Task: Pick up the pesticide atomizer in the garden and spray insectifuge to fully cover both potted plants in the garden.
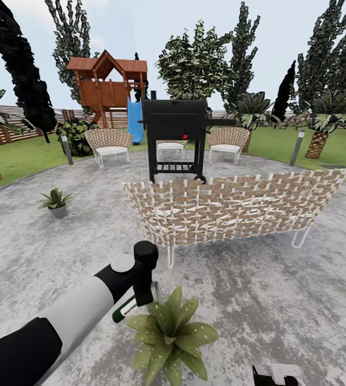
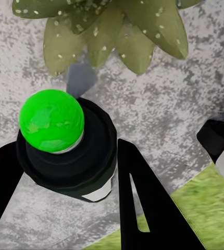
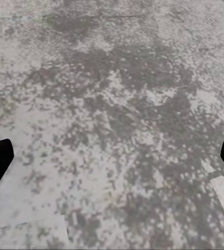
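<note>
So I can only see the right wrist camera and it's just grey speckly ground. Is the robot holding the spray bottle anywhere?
Observer: Yes. The left gripper is shut around the pesticide atomizer, with its green spot facing the left wrist camera.
Operator: Is it near a plant?
Observer: Very near. In the head view the atomizer sits just beside a potted plant on the patio, and that plant's leaves carry pale specks.
Operator: Where's the other one?
Observer: The second potted plant stands farther off to the robot's left, in front of the wicker chairs.
Operator: What's between?
Observer: Nothing between the plants; a woven sofa stands straight ahead, a black grill behind it.
</note>
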Controlling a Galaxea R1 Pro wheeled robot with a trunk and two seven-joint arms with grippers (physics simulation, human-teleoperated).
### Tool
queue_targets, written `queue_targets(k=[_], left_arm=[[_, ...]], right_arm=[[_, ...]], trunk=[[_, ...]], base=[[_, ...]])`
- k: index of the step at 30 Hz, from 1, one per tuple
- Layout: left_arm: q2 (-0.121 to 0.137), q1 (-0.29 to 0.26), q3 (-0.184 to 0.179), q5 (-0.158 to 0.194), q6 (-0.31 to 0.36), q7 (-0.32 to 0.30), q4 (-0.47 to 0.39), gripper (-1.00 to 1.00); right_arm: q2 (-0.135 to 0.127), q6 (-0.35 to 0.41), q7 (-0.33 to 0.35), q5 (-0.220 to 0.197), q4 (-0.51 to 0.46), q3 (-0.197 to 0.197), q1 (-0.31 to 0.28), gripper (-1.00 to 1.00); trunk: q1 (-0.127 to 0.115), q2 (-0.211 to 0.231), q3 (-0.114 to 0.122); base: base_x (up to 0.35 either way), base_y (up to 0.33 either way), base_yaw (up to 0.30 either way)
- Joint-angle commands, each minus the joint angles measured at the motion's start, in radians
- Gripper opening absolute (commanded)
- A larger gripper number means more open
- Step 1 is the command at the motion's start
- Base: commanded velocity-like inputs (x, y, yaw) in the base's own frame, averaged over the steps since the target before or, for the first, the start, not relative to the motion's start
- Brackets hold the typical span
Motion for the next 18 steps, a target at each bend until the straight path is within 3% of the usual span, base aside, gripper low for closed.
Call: queue_targets(k=[1,8,18], left_arm=[[0.0,0.001,-0.001,-0.009,0.011,-0.01,-0.001,-1.0],[-0.002,0.008,0.0,-0.009,0.011,0.005,-0.001,-1.0],[-0.002,0.002,-0.002,-0.009,0.013,0.007,-0.001,-1.0]], right_arm=[[0.0,-0.003,-0.006,0.011,0.001,-0.005,-0.001,1.0],[-0.001,-0.003,-0.006,0.011,0.001,-0.005,-0.001,1.0],[-0.001,-0.003,-0.006,0.011,0.001,-0.005,-0.001,1.0]], trunk=[[0.0,0.0,-0.001],[0.0,0.0,-0.001],[0.0,0.0,-0.001]], base=[[0.18,0.237,-0.001],[0.081,0.054,-0.024],[0.001,0.0,-0.275]])
